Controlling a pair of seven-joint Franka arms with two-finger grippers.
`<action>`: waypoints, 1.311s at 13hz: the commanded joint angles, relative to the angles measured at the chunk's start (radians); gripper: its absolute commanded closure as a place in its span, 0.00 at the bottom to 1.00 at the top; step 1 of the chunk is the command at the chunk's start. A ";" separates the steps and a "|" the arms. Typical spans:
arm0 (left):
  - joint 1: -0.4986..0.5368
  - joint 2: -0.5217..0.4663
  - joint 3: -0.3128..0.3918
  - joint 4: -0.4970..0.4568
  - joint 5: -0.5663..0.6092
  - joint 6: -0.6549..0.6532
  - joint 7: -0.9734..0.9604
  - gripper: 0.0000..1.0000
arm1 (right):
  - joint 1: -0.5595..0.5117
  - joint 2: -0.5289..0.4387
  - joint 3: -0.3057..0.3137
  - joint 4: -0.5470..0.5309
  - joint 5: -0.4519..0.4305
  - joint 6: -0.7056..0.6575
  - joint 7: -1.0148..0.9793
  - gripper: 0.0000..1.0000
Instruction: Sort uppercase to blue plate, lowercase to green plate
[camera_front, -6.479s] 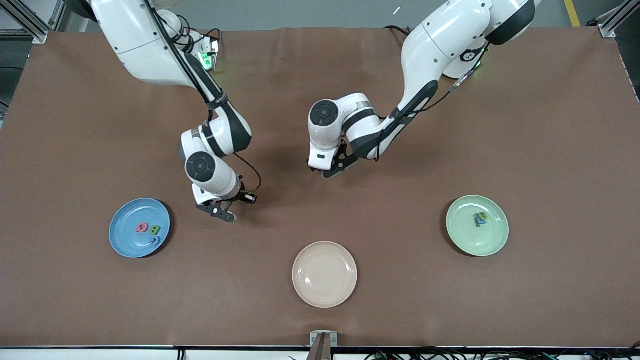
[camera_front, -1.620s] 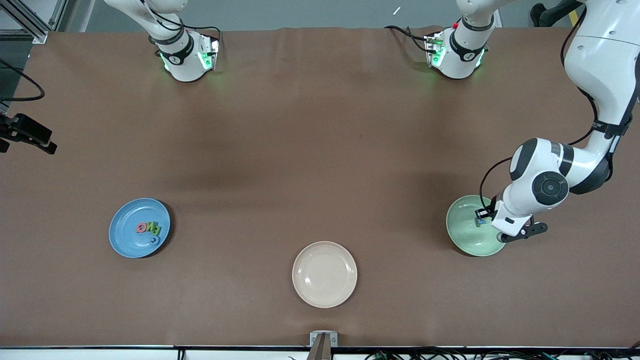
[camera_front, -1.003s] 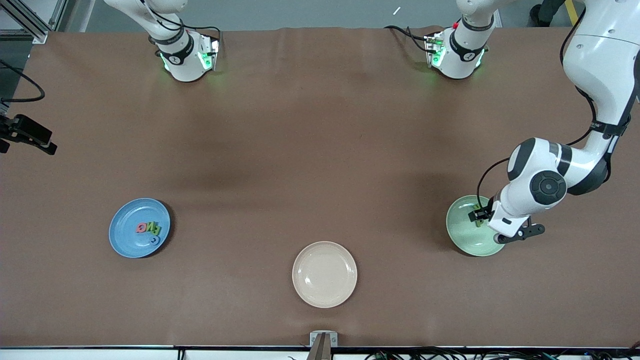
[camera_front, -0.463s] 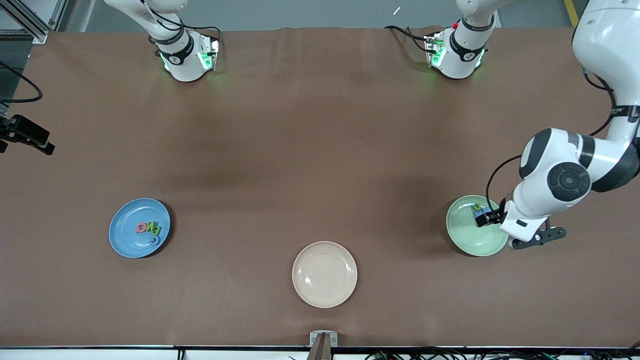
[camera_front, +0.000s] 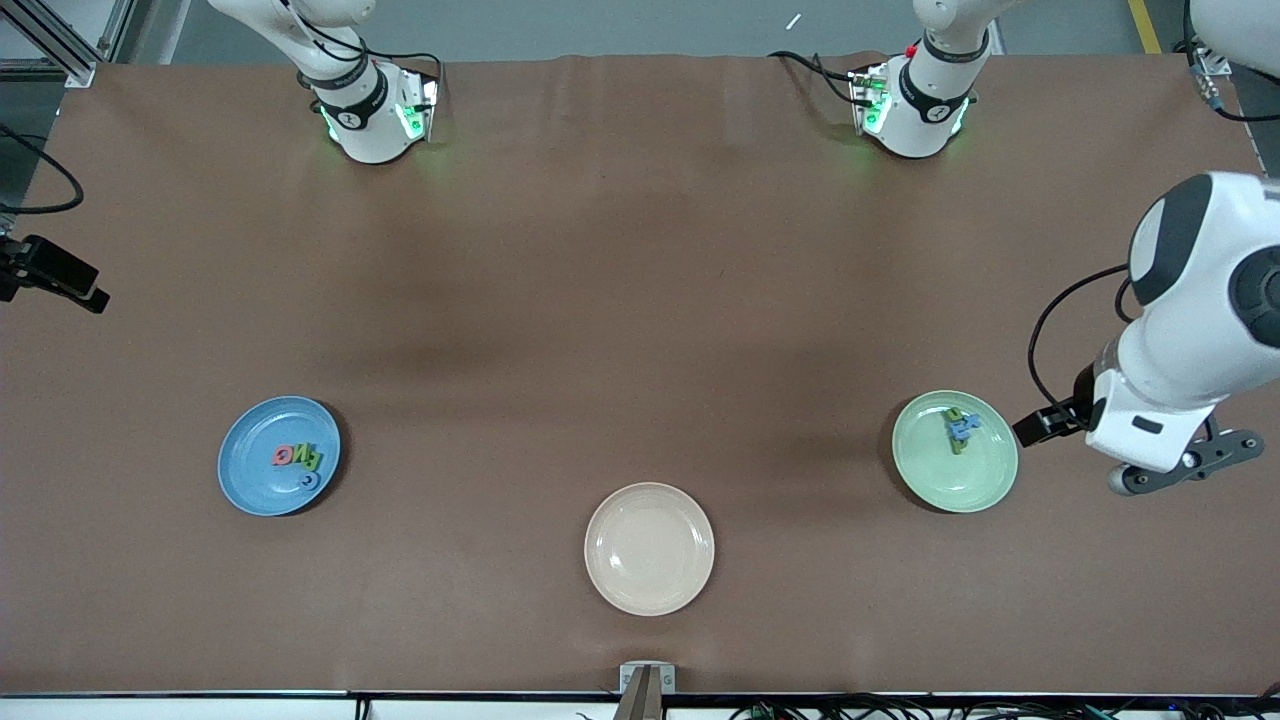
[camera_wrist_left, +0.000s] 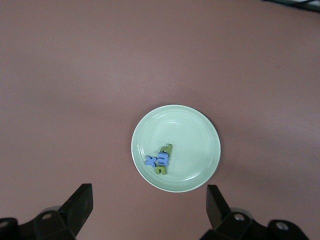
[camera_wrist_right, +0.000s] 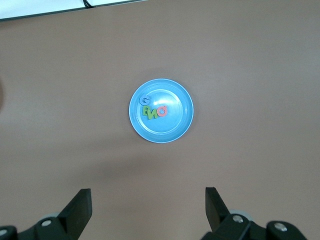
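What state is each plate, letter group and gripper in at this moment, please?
blue plate: holds the uppercase letters.
green plate: holds the lowercase letters, clustered together.
cream plate: empty.
left gripper: open, empty, raised above the green plate.
right gripper: open, empty, high above the blue plate.

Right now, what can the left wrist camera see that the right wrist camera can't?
Only the left wrist view shows the round pale mint-green plate with the tiny blue and green lowercase toy letters bunched together in it, seen past the left claw, which is open. Only the right wrist view shows the round medium-blue plate holding the tiny red, green and blue uppercase toy letters, past the open right claw. Both share the plain brown table cover around a plate, looked down on from high up.
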 joint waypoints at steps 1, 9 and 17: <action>0.004 -0.049 -0.006 0.008 -0.038 -0.018 0.076 0.00 | -0.003 -0.013 0.006 -0.011 0.013 0.002 0.022 0.00; -0.318 -0.317 0.517 -0.024 -0.426 -0.186 0.477 0.00 | 0.001 -0.013 0.009 -0.009 0.011 0.005 0.028 0.00; -0.422 -0.574 0.658 -0.265 -0.480 -0.188 0.513 0.00 | 0.014 -0.016 0.014 -0.009 0.008 0.009 0.029 0.00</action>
